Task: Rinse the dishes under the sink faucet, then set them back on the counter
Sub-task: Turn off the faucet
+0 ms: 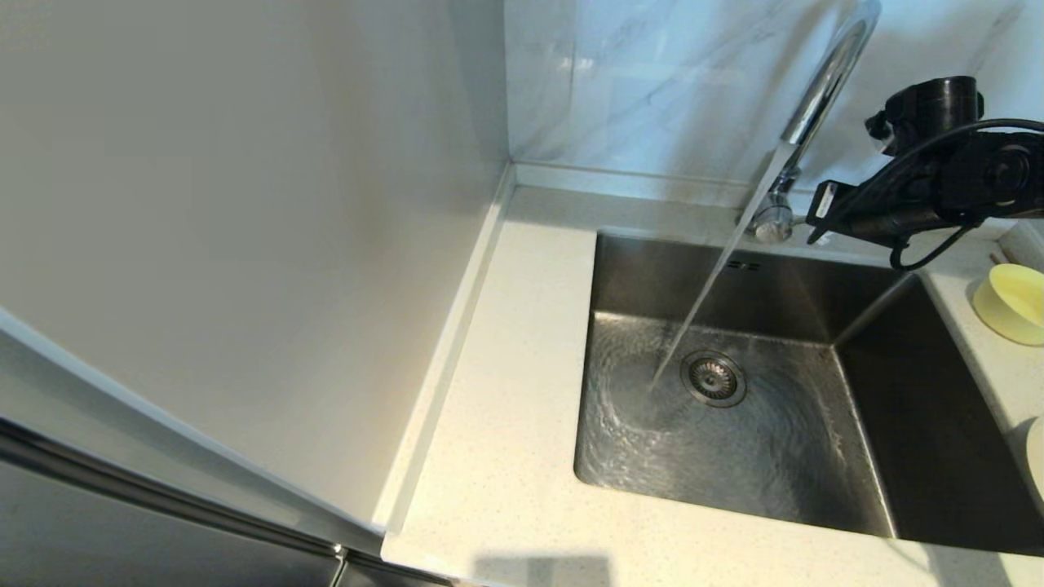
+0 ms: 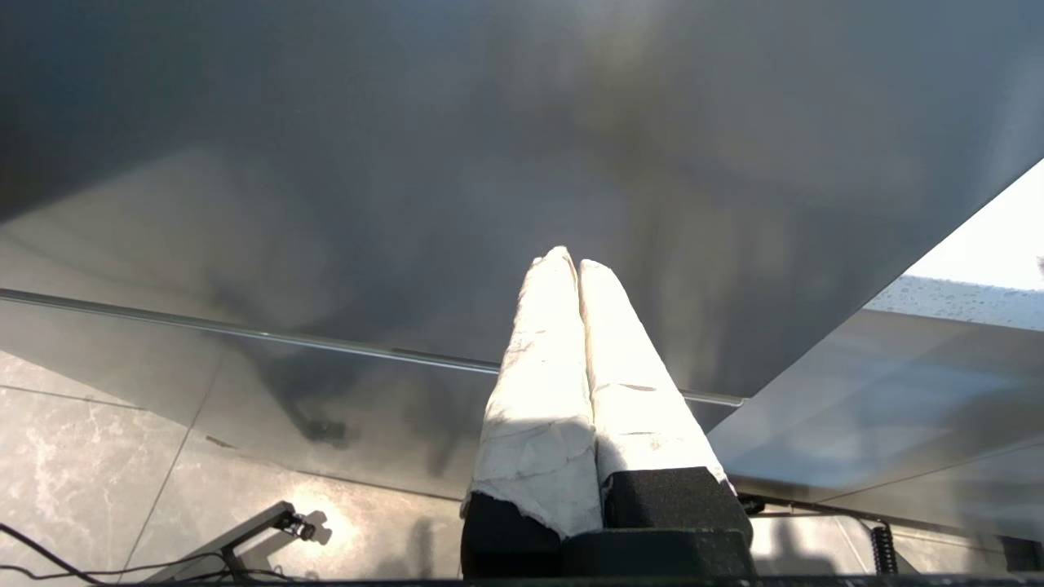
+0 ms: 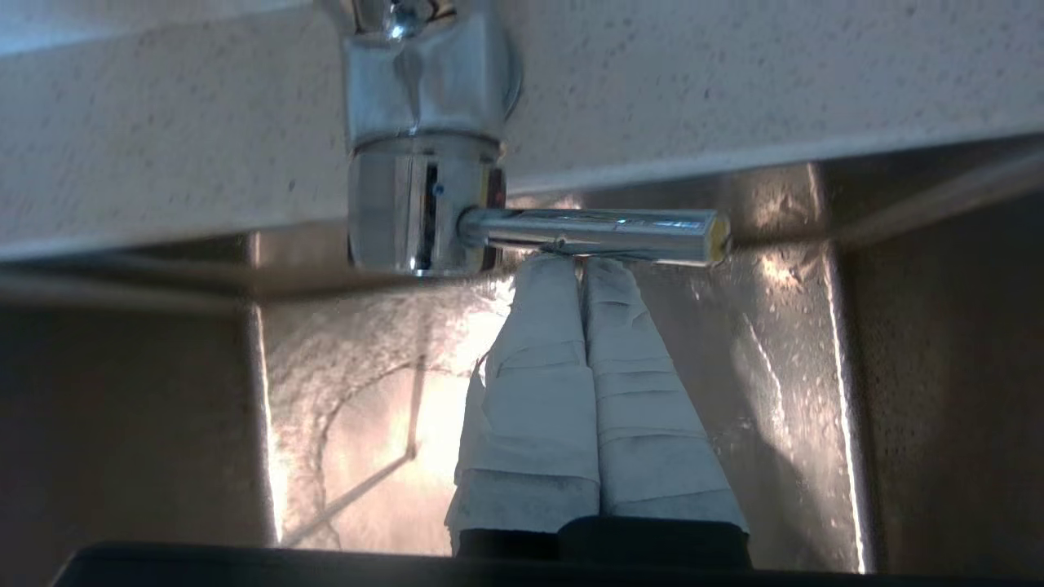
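1. Running water already pours into the sink (image 1: 897,456); splashing onto the desk (image 1: 506,456) is risked.
2. The faucet (image 1: 824,90) lever (image 3: 591,232) could be overturned by the right gripper (image 3: 581,265), its fingers pressed together, empty.
3. The yellow bowl (image 1: 1011,303) waits on the desk, unrinsed.
4. The left gripper (image 2: 571,265) is parked, fingers together.

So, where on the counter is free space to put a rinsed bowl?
The counter is bare between the sink and the side wall. Right of the sink it is crowded: yellow bowl, cream-white dish. The shut right gripper sits by the faucet lever.
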